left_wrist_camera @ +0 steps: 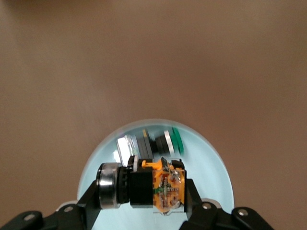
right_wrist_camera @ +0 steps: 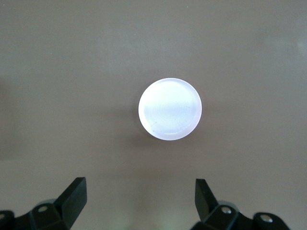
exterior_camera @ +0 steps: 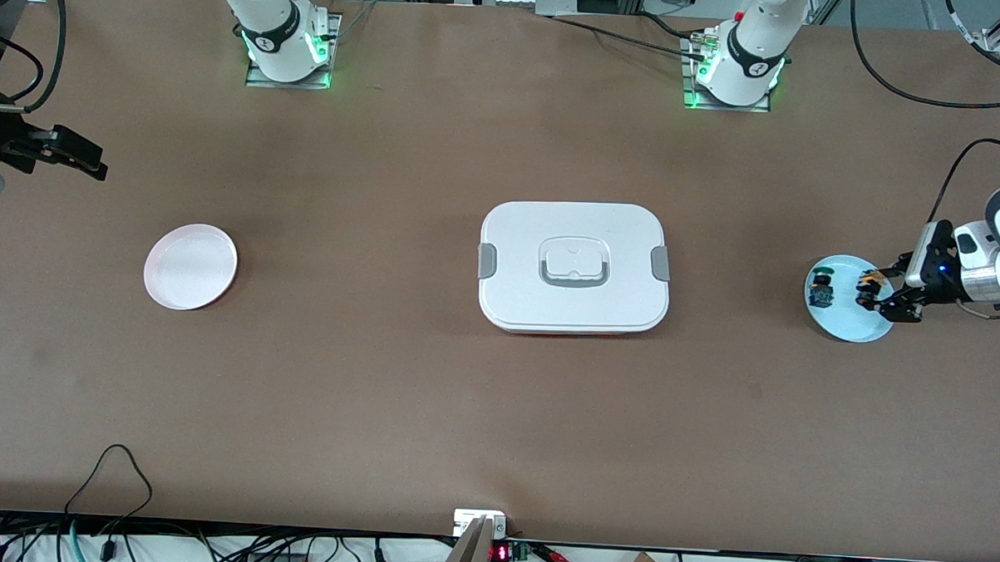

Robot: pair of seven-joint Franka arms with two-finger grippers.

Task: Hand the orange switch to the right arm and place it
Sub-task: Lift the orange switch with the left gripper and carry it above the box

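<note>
The left gripper point(left_wrist_camera: 144, 189) pinches the orange switch point(left_wrist_camera: 156, 186) in its fingers over the blue plate point(exterior_camera: 868, 327); next comes carrying it to the waiting right gripper point(right_wrist_camera: 140, 197), fingers spread.

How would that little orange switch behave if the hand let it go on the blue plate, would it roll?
Probably. The orange switch, clamped in the left hand over the blue plate, has a round barrel and metal ring, so it could roll on its side. It looks rigid, hard plastic, likely light. The smooth ring may be slippery.
</note>
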